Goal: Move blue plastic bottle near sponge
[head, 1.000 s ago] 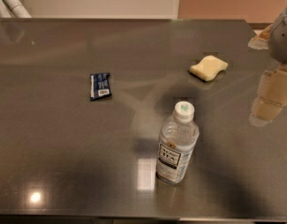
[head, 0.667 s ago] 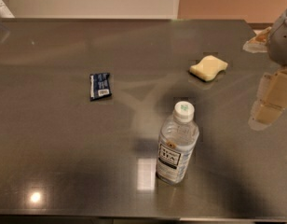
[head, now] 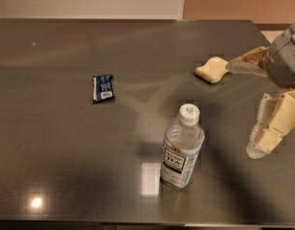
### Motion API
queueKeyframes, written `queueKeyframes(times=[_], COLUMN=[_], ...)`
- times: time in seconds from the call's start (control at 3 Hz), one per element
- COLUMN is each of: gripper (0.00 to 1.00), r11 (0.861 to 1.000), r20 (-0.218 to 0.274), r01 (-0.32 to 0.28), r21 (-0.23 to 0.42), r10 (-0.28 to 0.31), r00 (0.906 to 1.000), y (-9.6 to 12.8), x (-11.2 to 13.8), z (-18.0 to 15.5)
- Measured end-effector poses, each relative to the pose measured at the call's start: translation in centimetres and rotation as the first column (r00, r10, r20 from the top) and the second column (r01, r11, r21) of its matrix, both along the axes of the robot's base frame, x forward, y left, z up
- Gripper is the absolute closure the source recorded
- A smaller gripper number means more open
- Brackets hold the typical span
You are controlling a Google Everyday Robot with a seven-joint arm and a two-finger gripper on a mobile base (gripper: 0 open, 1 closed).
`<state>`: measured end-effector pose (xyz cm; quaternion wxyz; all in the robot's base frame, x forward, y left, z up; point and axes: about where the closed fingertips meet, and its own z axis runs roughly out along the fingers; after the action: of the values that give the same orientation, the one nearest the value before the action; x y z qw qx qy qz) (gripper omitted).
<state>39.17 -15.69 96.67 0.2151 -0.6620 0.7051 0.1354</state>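
The blue plastic bottle (head: 182,147) stands upright near the table's front middle, with a white cap and a white-and-black label. The sponge (head: 211,69), a pale yellow block, lies behind it and to the right. My gripper (head: 241,110) comes in from the right edge, open and empty. Its upper finger (head: 245,64) reaches to just right of the sponge. Its lower finger (head: 268,131) hangs to the right of the bottle, well apart from it.
A small flat dark-blue packet (head: 103,87) lies left of centre on the dark glossy table (head: 66,152). The table's front edge runs along the bottom of the view, and a wall stands behind its far edge.
My gripper has moved left into view, and its upper finger now sits close beside the sponge. The bottle, sponge and packet have not moved.
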Motion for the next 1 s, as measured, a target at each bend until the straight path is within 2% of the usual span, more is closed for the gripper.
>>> queueKeyframes(times=[0.33, 1.0], gripper=[0.00, 0.00], r11=[0.992, 0.963], r20=[-0.032, -0.065], r01=[-0.078, -0.193], r21=[0.095, 0.188], r10=[0.082, 0.208], r00=[0.9962, 0.9759], y=[3.0, 7.5], x=[-2.0, -5.2], z=[-0.4, -1.4])
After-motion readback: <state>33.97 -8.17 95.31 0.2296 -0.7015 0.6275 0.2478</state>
